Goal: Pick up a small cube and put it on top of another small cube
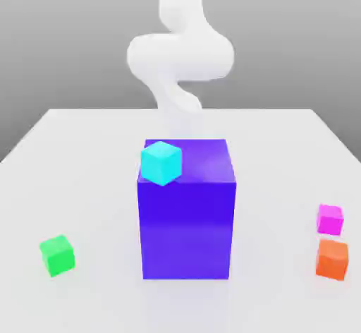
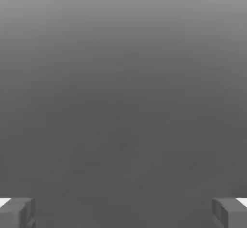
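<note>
The small magenta cube (image 1: 330,219) rests on the white table (image 1: 84,183) near the exterior view's right edge. An orange cube (image 1: 332,259) stands close in front of it, with a small gap between them. A cyan cube (image 1: 161,162) sits on the top of the large blue-purple block (image 1: 187,212), at its front corner on the exterior view's left. A green cube (image 1: 57,255) lies at the front on the exterior view's left. In the hand view my gripper (image 2: 123,213) is open, its fingertips (image 2: 17,213) far apart over plain grey with nothing between them.
The white arm (image 1: 180,56) rises behind the blue-purple block, far from the magenta cube. The tall block stands in the middle of the table. Bare table surface lies on both sides of it and along the front edge.
</note>
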Controlling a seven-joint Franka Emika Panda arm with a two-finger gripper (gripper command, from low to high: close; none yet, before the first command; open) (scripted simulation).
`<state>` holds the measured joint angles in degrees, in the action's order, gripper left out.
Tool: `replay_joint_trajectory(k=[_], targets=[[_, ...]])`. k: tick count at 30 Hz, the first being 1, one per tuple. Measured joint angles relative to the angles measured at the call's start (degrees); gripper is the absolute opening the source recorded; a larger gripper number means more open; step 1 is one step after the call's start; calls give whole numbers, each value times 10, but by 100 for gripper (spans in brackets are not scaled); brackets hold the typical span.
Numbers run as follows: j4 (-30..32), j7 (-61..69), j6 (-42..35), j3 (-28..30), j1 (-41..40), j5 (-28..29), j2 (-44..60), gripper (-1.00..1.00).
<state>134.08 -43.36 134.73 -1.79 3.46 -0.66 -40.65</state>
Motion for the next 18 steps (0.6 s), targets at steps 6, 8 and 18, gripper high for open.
replay_joint_trajectory(k=[6, 8, 18], targets=[[56, 58, 72, -52, 83, -12, 127, 0], [75, 75, 96, -72, 109, -14, 168, 0], [166, 129, 214, -182, 234, 22, 377, 0]])
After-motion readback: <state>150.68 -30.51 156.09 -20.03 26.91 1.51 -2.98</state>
